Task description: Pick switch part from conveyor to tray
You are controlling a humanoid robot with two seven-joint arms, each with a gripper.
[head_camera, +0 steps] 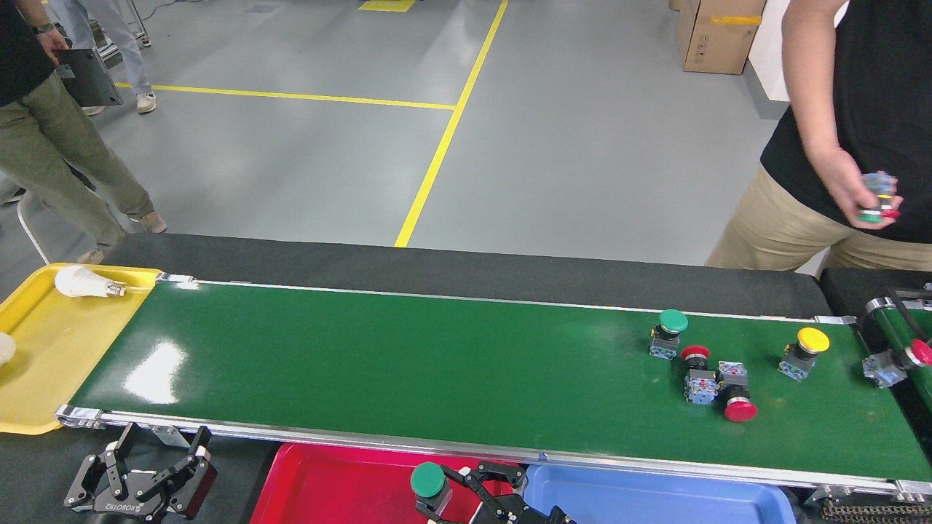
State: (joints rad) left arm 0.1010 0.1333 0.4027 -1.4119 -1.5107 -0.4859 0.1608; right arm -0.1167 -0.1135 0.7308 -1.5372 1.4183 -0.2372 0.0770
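Right gripper: our black right gripper [466, 493] sits at the bottom edge of the head view, over the red tray; its fingers [486, 474] are open beside the green-capped push-button switch part [429, 486].
Released part: the green-capped switch part is clear of the belt, above the right portion of the tray, cap uppermost.
Tray: the shallow bright red plastic tray [328, 484] lies just below the conveyor's near rail, touching a light blue plastic tray [655, 498] on its right.
Left gripper: our black left gripper [142, 477] rests at lower left, beside the tray, its jaws spread apart with nothing between them.
Conveyor: the long glossy green belt [364, 356] with silver rails carries four parts near its right end: a green-capped switch [668, 332], two red-capped switches [695, 367] [735, 397] lying touching each other, and a yellow-capped switch [803, 351] standing apart.
Small belt: another red-capped part [895, 364] sits at the far right, by the angled green belt [903, 324].
Yellow tray: a yellow plastic tray [44, 356] at the left end holds a white light bulb [84, 282].
Person: a hand [855, 193] beyond the belt holds several switch parts.
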